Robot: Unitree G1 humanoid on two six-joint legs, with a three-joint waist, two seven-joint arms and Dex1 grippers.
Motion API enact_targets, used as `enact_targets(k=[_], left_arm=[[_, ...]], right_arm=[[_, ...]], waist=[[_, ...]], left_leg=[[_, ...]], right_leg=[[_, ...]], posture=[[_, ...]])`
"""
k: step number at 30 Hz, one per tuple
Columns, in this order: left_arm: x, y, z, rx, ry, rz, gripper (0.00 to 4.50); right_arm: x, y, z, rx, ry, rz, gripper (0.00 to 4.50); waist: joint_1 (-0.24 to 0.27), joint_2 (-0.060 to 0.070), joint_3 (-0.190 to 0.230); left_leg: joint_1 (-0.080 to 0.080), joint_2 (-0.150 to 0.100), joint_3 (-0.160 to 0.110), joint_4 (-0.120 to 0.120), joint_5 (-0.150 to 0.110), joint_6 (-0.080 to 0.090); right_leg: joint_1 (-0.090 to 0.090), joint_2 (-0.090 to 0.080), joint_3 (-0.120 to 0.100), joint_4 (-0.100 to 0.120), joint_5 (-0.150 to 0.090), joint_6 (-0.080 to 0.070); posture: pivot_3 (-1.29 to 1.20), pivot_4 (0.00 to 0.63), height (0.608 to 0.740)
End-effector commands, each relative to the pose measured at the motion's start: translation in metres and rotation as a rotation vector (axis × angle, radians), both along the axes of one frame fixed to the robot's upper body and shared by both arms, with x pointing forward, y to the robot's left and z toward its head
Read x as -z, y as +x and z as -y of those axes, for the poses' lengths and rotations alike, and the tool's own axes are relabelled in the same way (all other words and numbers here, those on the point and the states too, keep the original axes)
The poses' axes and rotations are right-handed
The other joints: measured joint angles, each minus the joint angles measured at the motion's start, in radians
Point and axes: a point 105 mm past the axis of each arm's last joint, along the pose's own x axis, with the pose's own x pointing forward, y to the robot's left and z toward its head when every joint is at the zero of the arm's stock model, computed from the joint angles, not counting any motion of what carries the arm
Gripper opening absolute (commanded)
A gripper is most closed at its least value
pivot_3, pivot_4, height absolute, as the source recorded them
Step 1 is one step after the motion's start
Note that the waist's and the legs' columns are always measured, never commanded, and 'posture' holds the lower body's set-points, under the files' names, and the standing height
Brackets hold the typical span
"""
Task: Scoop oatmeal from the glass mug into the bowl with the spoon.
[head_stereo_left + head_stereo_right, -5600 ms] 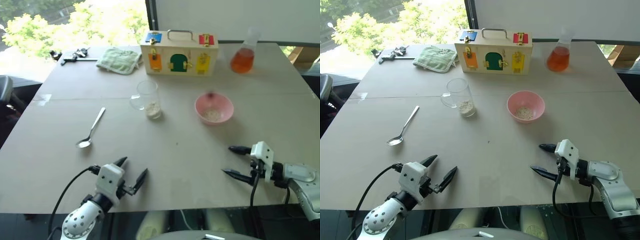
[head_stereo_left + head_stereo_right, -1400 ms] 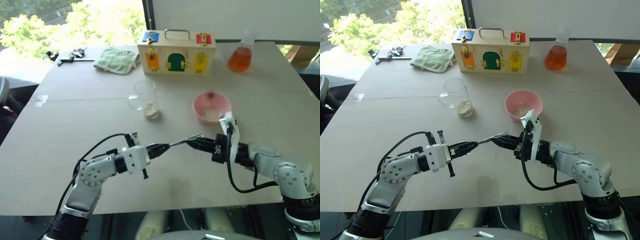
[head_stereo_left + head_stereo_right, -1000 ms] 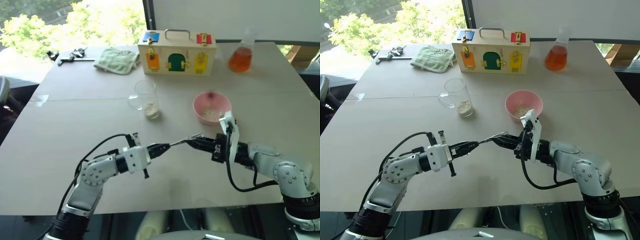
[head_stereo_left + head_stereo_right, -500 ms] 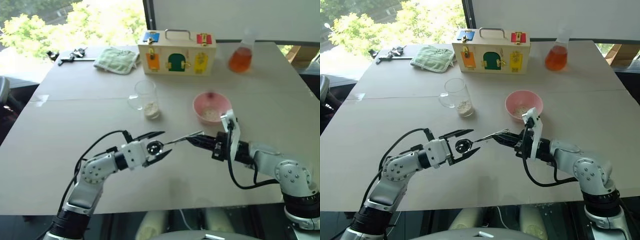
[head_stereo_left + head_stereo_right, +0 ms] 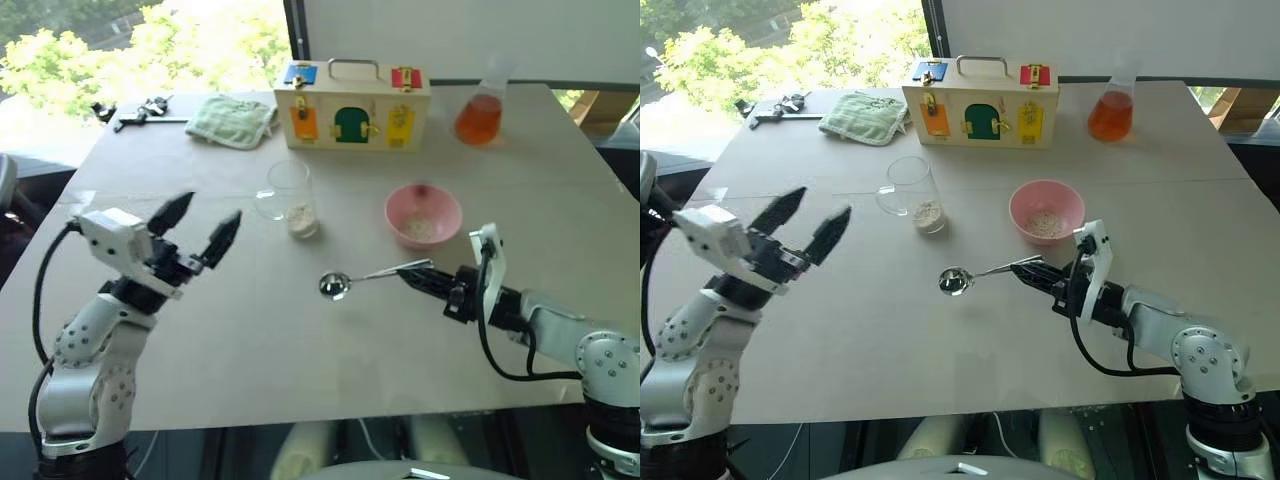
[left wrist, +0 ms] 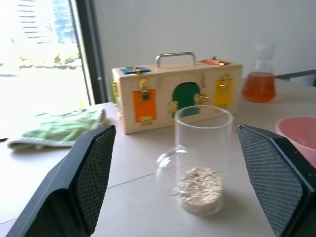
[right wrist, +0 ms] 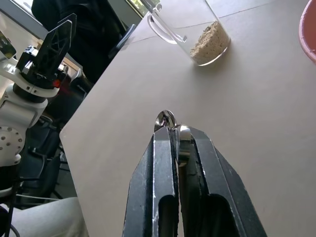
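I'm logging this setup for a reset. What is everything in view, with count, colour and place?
Clear glass mug: one, table middle, holding beige oatmeal.
Round pink bowl: one, right of mug, oatmeal inside.
Silver metal spoon: one, in the right gripper.
Wooden latch box: one, coloured doors, far side.
Flask of orange liquid: one, far right.
Green cloth: one, far left.
Dark metal tool: far-left corner.
Left gripper: black, open, raised.
Right gripper: black, shut.
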Motion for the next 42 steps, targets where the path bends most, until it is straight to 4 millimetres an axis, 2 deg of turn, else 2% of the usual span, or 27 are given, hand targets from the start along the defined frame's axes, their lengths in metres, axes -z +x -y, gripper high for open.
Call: enact_targets(k=[1, 4, 8, 13, 19, 27, 33, 36, 42], left_arm=[[0.015, 0.006, -0.008, -0.108, 0.149, -0.045, 4.08], [0.026, 0.019, 0.002, -0.109, 0.244, -0.042, 4.08], [0.034, 0.042, 0.019, -0.091, 0.340, -0.008, 4.08], [0.040, 0.068, 0.024, -0.111, 0.373, 0.019, 4.08], [0.046, 0.081, 0.013, -0.147, 0.344, 0.001, 4.08], [0.043, 0.096, 0.027, -0.107, 0.282, 0.019, 4.08], [0.049, 0.108, 0.039, -0.101, 0.262, -0.001, 4.08], [0.053, 0.114, 0.043, -0.110, 0.234, -0.015, 3.29], [0.052, 0.119, 0.037, -0.164, 0.164, -0.020, 0.58]], right_arm=[[-0.006, 0.007, 0.008, 0.069, 0.015, -0.008, 0.00], [-0.003, 0.013, 0.013, 0.122, 0.046, -0.081, 0.00], [-0.018, 0.019, 0.014, 0.168, 0.163, -0.122, 0.00], [-0.030, 0.020, 0.015, 0.192, 0.243, -0.157, 0.00], [-0.039, 0.017, 0.019, 0.218, 0.257, -0.160, 0.00], [-0.039, 0.016, 0.019, 0.233, 0.255, -0.163, 0.00], [-0.039, 0.017, 0.020, 0.241, 0.254, -0.159, 0.00], [-0.038, 0.018, 0.020, 0.242, 0.252, -0.158, 0.00], [-0.038, 0.018, 0.020, 0.241, 0.249, -0.156, 0.00]], waist=[[0.003, 0.000, 0.000], [0.008, -0.001, 0.000], [0.006, -0.001, 0.000], [-0.003, -0.001, 0.000], [-0.019, -0.002, -0.001], [-0.020, -0.002, -0.001], [-0.020, -0.002, -0.001], [-0.019, -0.002, -0.001], [-0.020, -0.002, -0.001]], left_leg=[[0.000, 0.000, 0.000, 0.000, 0.000, 0.000], [0.001, 0.000, 0.000, 0.000, 0.000, 0.000], [0.000, 0.000, 0.000, 0.000, 0.000, 0.000], [-0.001, 0.000, 0.000, 0.000, 0.000, 0.000], [-0.004, 0.000, 0.000, 0.001, 0.000, 0.000], [-0.004, 0.000, 0.000, 0.003, 0.000, 0.000], [-0.005, 0.000, 0.000, 0.003, 0.000, 0.000], [-0.005, 0.000, 0.000, 0.005, 0.000, 0.000], [-0.007, 0.000, 0.000, 0.010, 0.000, 0.000]], right_leg=[[0.000, 0.000, 0.000, 0.000, 0.000, 0.000], [0.001, 0.000, 0.000, 0.000, 0.000, 0.000], [0.001, 0.000, 0.000, 0.000, 0.000, 0.000], [0.000, 0.000, 0.000, 0.000, 0.000, 0.000], [-0.003, 0.000, 0.000, 0.001, 0.000, 0.000], [-0.003, 0.000, 0.000, 0.002, 0.000, 0.000], [-0.003, 0.000, 0.000, 0.003, 0.000, 0.000], [-0.003, 0.000, 0.000, 0.004, 0.000, 0.000], [-0.004, 0.000, -0.001, 0.008, 0.000, 0.000]], posture=[[0.00, 0.150, 0.740], [0.00, 0.150, 0.740], [0.00, 0.150, 0.740], [0.00, 0.150, 0.740], [0.00, 0.150, 0.740], [0.00, 0.150, 0.740], [0.00, 0.150, 0.740], [0.00, 0.150, 0.740], [0.00, 0.150, 0.740]])
